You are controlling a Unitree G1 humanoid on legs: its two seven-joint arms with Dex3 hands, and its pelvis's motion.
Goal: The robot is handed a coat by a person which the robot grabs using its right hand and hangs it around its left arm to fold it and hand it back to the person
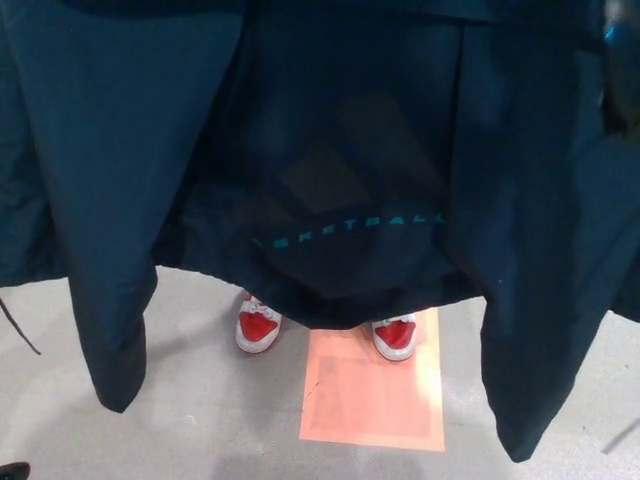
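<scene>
Navy coat [330, 150] hangs spread wide across the view, evidently offered for taking by the person whose red shoes [257, 325] show beneath. The right hand [622, 80] blurs against its upper edge; its grip cannot be told. The left hand is unseen but for a fingertip at the bottom left corner.

coat [330, 150] across the view, a person's shoes [258, 326] behind its hem, one on the floor patch [375, 400]

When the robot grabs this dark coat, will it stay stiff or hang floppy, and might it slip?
Probably floppy: the coat hangs in loose folds, its sleeves dangling limp. Its smooth-looking fabric may slide somewhat.
</scene>
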